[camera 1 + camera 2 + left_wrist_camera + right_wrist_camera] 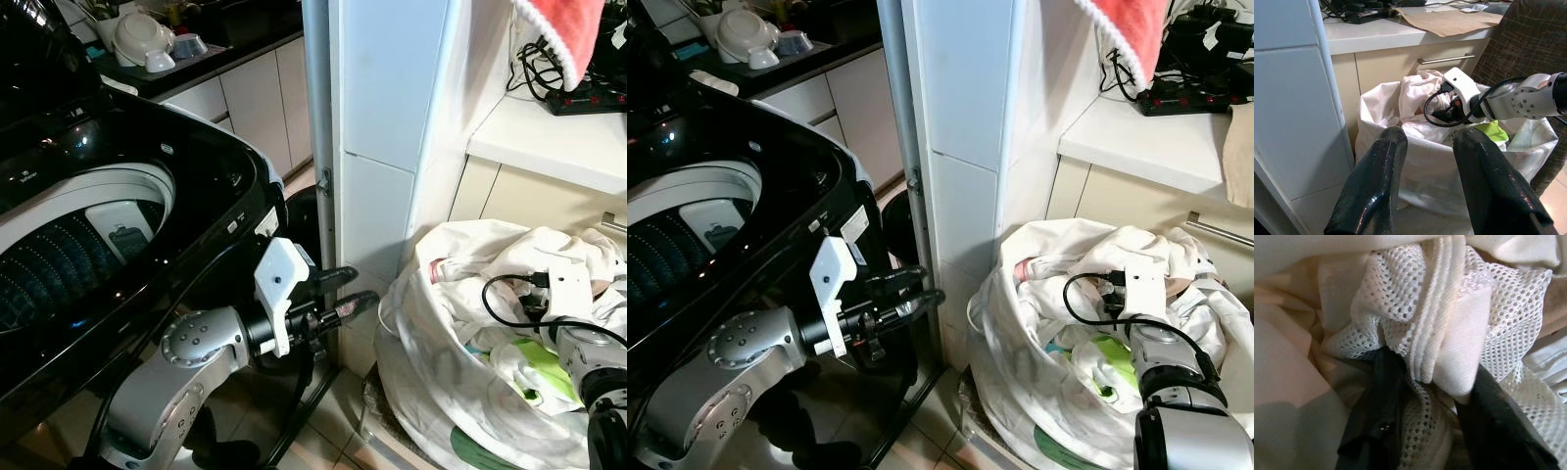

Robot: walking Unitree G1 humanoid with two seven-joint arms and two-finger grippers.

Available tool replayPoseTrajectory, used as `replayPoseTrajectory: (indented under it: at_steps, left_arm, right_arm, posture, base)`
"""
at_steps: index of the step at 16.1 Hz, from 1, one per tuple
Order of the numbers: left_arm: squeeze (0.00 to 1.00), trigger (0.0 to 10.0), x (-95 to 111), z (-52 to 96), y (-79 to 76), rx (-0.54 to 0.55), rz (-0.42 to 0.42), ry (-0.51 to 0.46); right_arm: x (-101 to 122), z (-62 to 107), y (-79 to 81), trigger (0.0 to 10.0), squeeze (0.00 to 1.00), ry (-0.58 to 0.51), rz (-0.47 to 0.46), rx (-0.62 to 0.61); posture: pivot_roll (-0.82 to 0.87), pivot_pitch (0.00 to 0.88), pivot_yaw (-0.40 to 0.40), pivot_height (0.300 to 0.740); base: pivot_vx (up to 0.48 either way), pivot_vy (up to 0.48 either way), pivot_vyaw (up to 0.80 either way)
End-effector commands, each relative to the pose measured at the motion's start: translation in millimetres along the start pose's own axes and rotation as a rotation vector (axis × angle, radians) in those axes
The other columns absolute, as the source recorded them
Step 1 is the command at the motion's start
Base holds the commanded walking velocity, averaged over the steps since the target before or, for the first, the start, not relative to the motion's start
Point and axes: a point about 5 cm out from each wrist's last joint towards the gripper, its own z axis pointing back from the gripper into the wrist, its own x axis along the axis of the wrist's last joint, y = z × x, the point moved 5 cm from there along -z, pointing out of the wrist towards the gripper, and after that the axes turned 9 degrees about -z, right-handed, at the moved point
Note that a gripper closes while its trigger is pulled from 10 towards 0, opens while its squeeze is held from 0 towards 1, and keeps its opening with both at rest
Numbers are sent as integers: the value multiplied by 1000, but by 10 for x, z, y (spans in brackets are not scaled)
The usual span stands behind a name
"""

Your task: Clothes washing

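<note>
Mesh garment, white and perforated, bunched between right tool fingers; left tool open, glossy black.

No text, brand or number can be read; the washing machine bears a small white mark on its black rim and a white sticker at its front corner, both too small to make out

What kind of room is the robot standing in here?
Probably a home kitchen or laundry corner: an open top-loading washing machine stands beside a white bag of laundry, with dishes on a counter behind. The right hand is buried in the clothes.
</note>
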Motion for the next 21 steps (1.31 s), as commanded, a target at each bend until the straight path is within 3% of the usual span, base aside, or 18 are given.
replayPoseTrajectory:
  at_steps: [1,8,12,14,16,18,19,20,21]
  left_arm:
    - [0,10000,-14,21,12,1,-16,13]
    - [0,10000,-16,24,26,14,-14,11]
    - [0,10000,-19,25,61,58,-26,4]
    - [0,10000,74,-7,241,173,-52,-64]
    - [0,10000,325,-6,461,350,-28,-251]
    - [0,10000,347,-42,431,320,-32,-256]
    - [0,10000,402,-46,495,382,-87,-267]
    - [0,10000,386,-53,546,420,-114,-211]
    - [0,10000,426,-80,469,329,-76,-224]
  right_arm:
    - [74,-9,51,0,0,-19,-23,8]
    - [208,-7,84,0,0,-77,-78,25]
    - [463,45,33,0,0,-179,-118,68]
    - [712,167,47,0,0,-257,-110,166]
    - [1106,507,164,0,0,-353,-59,349]
    - [1322,711,220,0,0,-400,-25,442]
    - [1530,988,328,0,0,-455,-13,573]
    - [1653,1228,439,0,0,-495,8,693]
    - [1744,1497,554,0,0,-535,4,843]
  posture:
    - [-52,0,115,740]
    - [-56,0,112,740]
    - [-66,0,118,740]
    - [-75,0,122,740]
    - [-94,0,132,740]
    - [-99,0,134,740]
    - [-100,0,131,740]
    - [-106,0,132,740]
    - [-106,0,130,740]
  base:
    - [0,0,0]
    - [0,0,0]
    - [0,0,0]
    - [0,0,0]
    - [0,0,0]
    - [0,0,0]
    - [0,0,0]
    - [0,0,0]
    - [0,0,0]
